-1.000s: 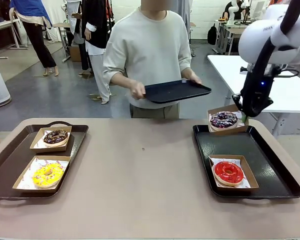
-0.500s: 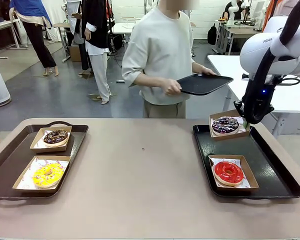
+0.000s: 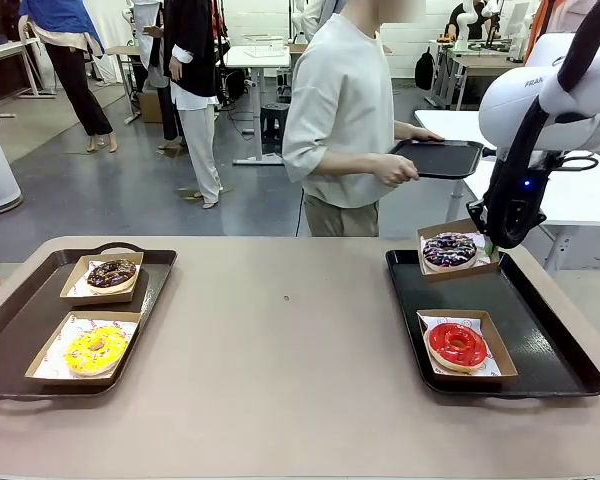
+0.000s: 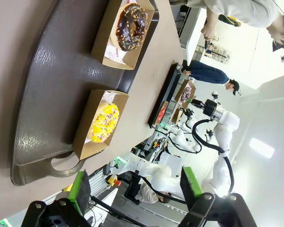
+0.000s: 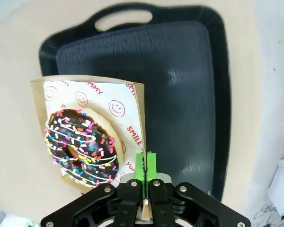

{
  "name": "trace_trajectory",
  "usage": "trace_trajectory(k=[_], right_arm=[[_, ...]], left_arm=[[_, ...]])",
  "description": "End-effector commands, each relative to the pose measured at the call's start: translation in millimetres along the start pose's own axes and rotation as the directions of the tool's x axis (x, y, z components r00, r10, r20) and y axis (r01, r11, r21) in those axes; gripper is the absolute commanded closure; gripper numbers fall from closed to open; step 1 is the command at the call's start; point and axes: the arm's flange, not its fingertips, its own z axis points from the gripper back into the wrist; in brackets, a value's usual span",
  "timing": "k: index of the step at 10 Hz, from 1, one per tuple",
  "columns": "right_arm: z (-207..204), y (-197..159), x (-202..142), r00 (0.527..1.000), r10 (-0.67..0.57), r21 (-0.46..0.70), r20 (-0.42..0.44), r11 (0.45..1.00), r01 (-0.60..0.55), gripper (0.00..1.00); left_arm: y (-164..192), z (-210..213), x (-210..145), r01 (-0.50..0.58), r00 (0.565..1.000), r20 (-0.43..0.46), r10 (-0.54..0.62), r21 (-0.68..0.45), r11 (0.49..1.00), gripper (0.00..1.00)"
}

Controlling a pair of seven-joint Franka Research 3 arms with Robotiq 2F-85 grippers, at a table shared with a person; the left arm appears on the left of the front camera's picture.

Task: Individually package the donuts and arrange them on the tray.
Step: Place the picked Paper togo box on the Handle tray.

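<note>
Compared with a second ago, the person (image 3: pixel 345 110) has turned and carried the spare black tray (image 3: pixel 442 158) toward the white table (image 3: pixel 570 180), while the right gripper (image 3: pixel 491 243) has lowered the purple donut (image 3: pixel 449 249) slightly toward the right tray (image 3: pixel 540 335). The right gripper is clamped on the rim of the purple donut's cardboard tray (image 5: pixel 92 142), held above the right tray's far edge; the left gripper (image 4: pixel 135 187) stands open beside the left tray (image 4: pixel 47 94). Count: four donuts in four cardboard trays — yellow donut (image 3: pixel 95 349) and chocolate donut (image 3: pixel 112 273) on the left tray, red donut (image 3: pixel 457 344) on the right tray.
</note>
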Motion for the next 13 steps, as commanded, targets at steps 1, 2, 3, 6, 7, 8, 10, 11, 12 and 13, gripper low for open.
trace_trajectory(k=[1,2,3,6,7,8,10,11,12,13], right_arm=[[-20.0,1.9,27.3,0.998,0.056,0.032,0.011,0.998,-0.056,0.98],[-28.2,2.5,35.6,0.999,0.053,0.045,0.004,0.998,-0.053,0.98],[-37.7,2.9,43.8,0.999,0.051,0.047,-0.009,0.998,-0.05,0.98],[-58.7,-1.8,50.5,0.997,0.041,0.064,-0.062,0.997,-0.037,0.98],[-67.7,-5.2,49.7,0.996,0.039,0.074,-0.085,0.997,-0.033,0.98],[-74.8,-8.1,48.8,0.994,0.039,0.081,-0.099,0.996,-0.031,0.98],[-87.3,-13.0,47.8,0.992,0.03,0.078,-0.125,0.997,-0.021,0.98],[-89.7,-14.1,46.8,0.992,0.033,0.076,-0.125,0.997,-0.024,0.98],[-90.6,-14.8,45.9,0.992,0.04,0.074,-0.123,0.997,-0.031,0.98],[-89.1,-14.4,44.5,0.992,0.049,0.074,-0.12,0.996,-0.04,0.45]], left_arm=[[-0.5,-0.3,-3.8,0.002,1.0,0.01,-0.002,0.005,1.0,0.0],[-0.5,-0.3,-3.8,0.002,1.0,0.01,-0.002,0.005,1.0,0.0],[-0.5,-0.3,-3.8,0.002,1.0,0.01,-0.002,0.005,1.0,0.0],[-0.5,-0.3,-3.8,0.002,1.0,0.01,-0.002,0.005,1.0,0.0],[-0.5,-0.3,-3.8,0.002,1.0,0.01,-0.002,0.005,1.0,0.0],[-0.5,-0.3,-3.8,0.002,1.0,0.01,-0.002,0.005,1.0,0.0],[-0.5,-0.3,-3.8,0.002,1.0,0.01,-0.002,0.005,1.0,0.0],[-0.5,-0.3,-3.8,0.002,1.0,0.01,-0.002,0.005,1.0,0.0],[-0.5,-0.3,-3.8,0.002,1.0,0.01,-0.002,0.005,1.0,0.0],[-0.5,-0.3,-3.8,0.002,1.0,0.01,-0.002,0.005,1.0,0.0]])
